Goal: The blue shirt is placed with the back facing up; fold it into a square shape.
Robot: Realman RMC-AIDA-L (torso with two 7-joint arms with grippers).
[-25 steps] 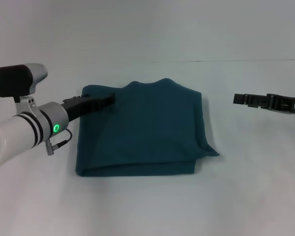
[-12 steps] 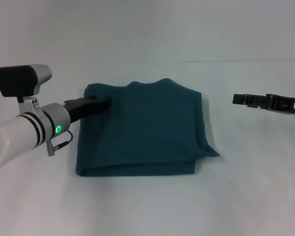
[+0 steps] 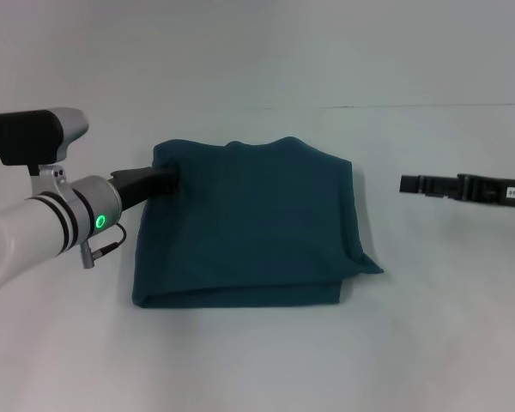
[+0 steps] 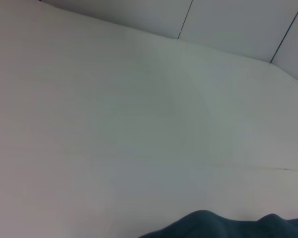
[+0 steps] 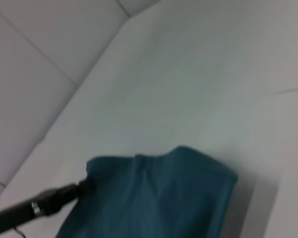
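Blue shirt folded; left gripper at far-left corner, state unclear.

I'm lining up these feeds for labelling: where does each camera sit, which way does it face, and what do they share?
Head view: on the head, facing down at the white table; shows the folded dark teal-blue knit shirt, left end effector at its far left corner, right end effector off to its right.
Left wrist view: on the left arm, facing over the table; shirt's edge, no own body.
Right wrist view: on the right arm, facing the shirt and left end effector.
All share the shirt.
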